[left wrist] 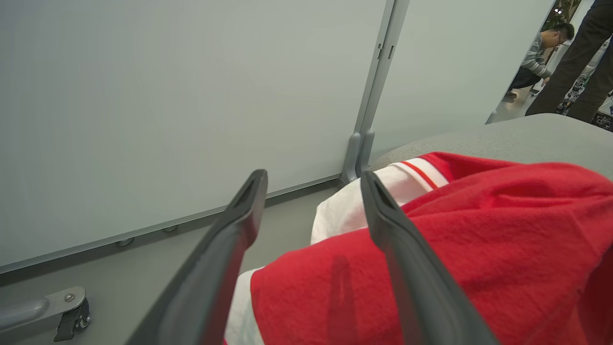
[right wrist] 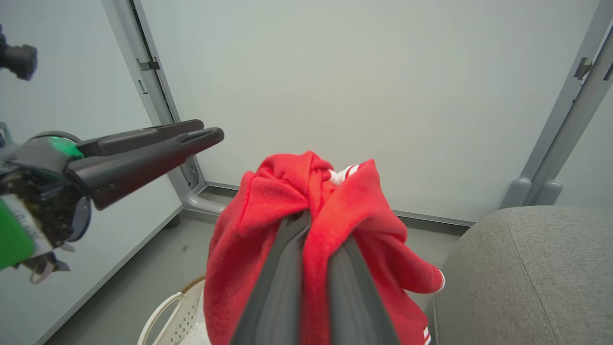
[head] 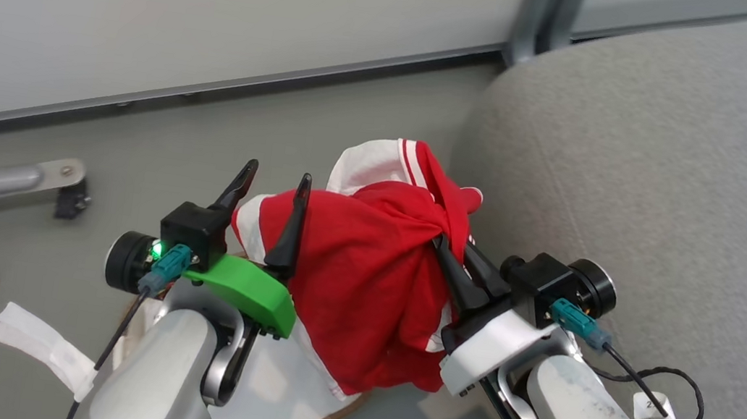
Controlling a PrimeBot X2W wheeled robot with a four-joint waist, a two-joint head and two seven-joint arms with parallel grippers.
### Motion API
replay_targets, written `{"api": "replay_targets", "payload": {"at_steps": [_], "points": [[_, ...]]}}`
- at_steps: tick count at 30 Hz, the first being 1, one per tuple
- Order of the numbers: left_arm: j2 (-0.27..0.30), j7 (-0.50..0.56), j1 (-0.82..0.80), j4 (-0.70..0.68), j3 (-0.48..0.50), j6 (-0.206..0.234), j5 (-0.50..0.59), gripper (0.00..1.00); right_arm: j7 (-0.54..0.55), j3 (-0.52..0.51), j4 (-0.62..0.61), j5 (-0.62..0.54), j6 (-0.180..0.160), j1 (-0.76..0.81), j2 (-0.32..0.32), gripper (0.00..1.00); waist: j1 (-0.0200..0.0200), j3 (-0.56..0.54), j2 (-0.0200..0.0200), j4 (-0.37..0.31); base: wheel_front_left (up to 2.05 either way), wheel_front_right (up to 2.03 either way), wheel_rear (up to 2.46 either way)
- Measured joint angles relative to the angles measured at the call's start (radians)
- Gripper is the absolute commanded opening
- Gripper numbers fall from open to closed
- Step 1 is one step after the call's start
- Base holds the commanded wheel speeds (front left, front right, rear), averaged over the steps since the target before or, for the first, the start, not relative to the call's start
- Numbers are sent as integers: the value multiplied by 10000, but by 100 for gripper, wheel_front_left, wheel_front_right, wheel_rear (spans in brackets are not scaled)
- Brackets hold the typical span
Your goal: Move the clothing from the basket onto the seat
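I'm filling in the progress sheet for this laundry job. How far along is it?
Done: the clothing is up out of the basket, hanging above it. In hand: the right hand is shut on a bunched part of it, beside the seat; the left hand stands open alongside, gripping nothing. Left: carry it over the seat and release it; it is not lying there yet.

Pale partition panels (head: 154,3), grey metal post (head: 543,14), grey floor (head: 154,157), bracket foot (head: 5,176) at left.
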Motion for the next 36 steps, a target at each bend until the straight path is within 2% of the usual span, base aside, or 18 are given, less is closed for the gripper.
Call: {"api": "replay_targets", "payload": {"at_steps": [7,15,19,24,29,36], "points": [[2,-2,52,50,591,-203,401,100,0,-117,-545,201,0,57,-4,0,0,158,0,-1316,0,0,0],[-12,0,110,-12,637,-516,773,100,0,-825,-1089,31,0,279,2,0,1,338,0,-2722,0,0,0],[-19,0,71,-19,307,-652,688,100,0,-1509,-1411,-378,0,419,-12,0,1,507,0,-3162,0,0,0],[-27,0,-166,-119,-128,-727,602,100,0,-2290,-1592,-1129,0,-26,-15,0,1,893,0,-3361,0,0,0],[-31,0,-380,-244,-119,-754,752,100,0,-2765,-1597,-1701,2,-1942,-813,0,1,1401,0,-3426,0,0,0],[52,0,-608,-328,-186,-784,1120,100,-2,-3469,-882,-2000,2,-4930,-2153,0,1,2195,0,-3353,0,0,0]]}}
